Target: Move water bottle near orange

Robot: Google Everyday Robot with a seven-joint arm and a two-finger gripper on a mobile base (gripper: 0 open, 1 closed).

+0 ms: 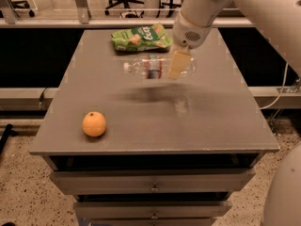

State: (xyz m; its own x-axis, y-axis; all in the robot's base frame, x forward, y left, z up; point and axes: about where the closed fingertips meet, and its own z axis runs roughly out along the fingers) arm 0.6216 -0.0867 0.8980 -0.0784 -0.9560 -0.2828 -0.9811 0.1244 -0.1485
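Note:
The water bottle (157, 67) is a clear ribbed bottle with a white cap pointing left and a red, white and blue label band. It hangs horizontally in the air above the middle of the grey table (216, 121). My gripper (178, 65) is shut on the water bottle near its base end, with a tan finger (178, 64) across its front. The orange (94, 124) sits near the table's front left corner, well to the left of and nearer the front than the bottle.
A green snack bag (140, 36) lies at the back of the table, just behind the bottle. Drawers (153, 182) sit under the tabletop. A metal rail and office chairs stand behind the table.

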